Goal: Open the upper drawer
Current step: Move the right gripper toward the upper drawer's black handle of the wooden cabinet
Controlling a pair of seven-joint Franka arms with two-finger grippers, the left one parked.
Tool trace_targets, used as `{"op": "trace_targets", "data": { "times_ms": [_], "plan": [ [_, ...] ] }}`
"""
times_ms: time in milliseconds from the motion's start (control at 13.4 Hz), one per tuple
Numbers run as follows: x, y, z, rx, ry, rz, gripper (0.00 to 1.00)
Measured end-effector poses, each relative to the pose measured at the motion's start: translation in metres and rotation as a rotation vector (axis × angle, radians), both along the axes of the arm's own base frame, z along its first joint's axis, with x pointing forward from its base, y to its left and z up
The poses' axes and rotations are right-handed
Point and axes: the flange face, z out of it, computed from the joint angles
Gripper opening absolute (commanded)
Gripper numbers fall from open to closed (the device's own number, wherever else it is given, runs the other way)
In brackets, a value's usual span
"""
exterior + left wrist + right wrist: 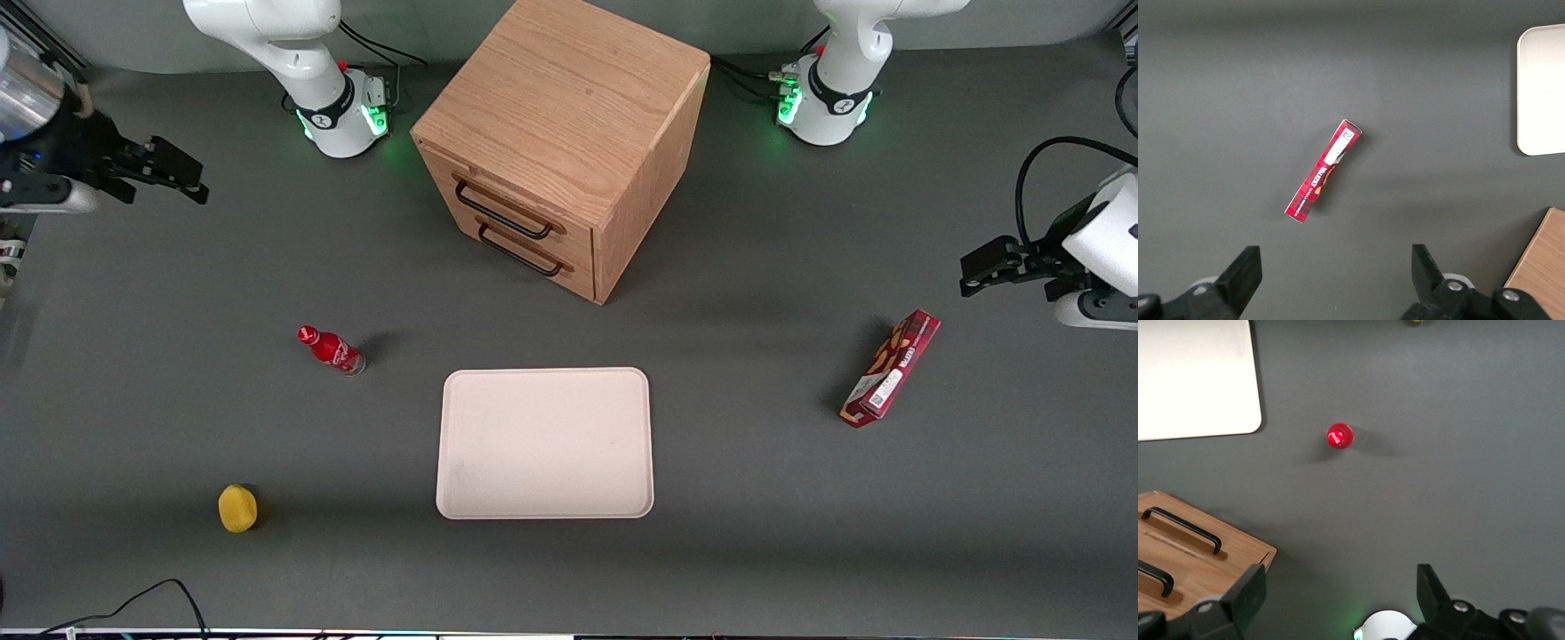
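The wooden cabinet (pixel 569 98) stands at the back middle of the table with both drawers shut. The upper drawer (pixel 487 194) has a long black wire handle (pixel 500 214); the like lower drawer (pixel 533 267) sits under it. My right gripper (pixel 182 173) hangs open and empty high above the table at the working arm's end, well apart from the cabinet. In the right wrist view the gripper (pixel 1338 593) is open over bare table, with the upper drawer's handle (pixel 1155 577) and the lower one (pixel 1185 530) off to one side.
A cream tray (pixel 544 443) lies in front of the cabinet, nearer the front camera. A small red bottle (pixel 331 349) stands between the tray and the working arm's end. A yellow object (pixel 237 508) lies nearer the front camera. A red box (pixel 891 368) lies toward the parked arm's end.
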Motion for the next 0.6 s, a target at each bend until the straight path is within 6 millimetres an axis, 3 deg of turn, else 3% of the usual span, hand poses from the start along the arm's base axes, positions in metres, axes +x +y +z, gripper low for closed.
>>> {"op": "trace_targets", "data": {
  "times_ms": [298, 595],
  "plan": [
    [0.003, -0.012, -0.001, 0.004, 0.002, -0.023, 1.0],
    [0.006, -0.006, -0.012, 0.003, 0.042, -0.01, 1.0]
  ]
}}
